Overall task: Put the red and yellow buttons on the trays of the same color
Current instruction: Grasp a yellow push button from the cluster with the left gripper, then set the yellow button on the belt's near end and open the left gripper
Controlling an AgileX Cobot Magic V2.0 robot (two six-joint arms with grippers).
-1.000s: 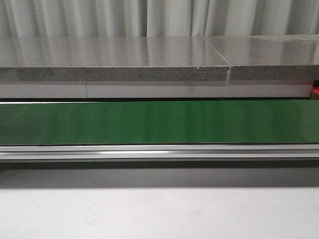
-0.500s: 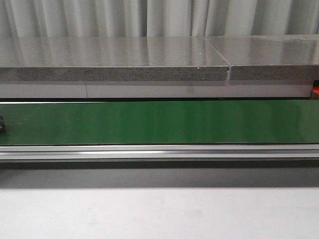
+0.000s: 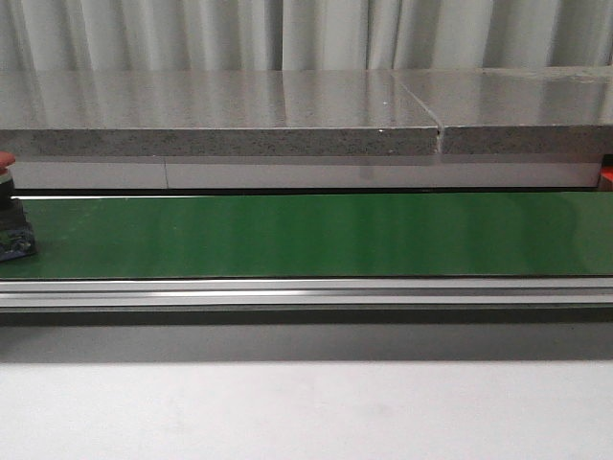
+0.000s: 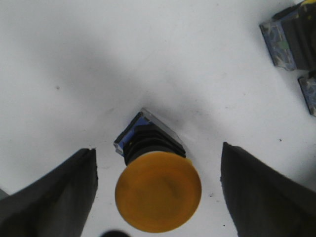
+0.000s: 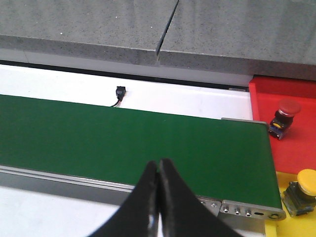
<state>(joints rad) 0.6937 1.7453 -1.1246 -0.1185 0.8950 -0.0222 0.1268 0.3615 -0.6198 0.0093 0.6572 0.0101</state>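
I see my left end effector spread wide over the white bench, its two fingers flanking one yellow button without touching it. Two more button bases sit near it at the frame edge. My right end effector is pressed closed, empty, above the green belt. Beyond the belt's end, one red button stands on the red tray and one yellow-capped button on the yellow tray. Another button enters on the belt.
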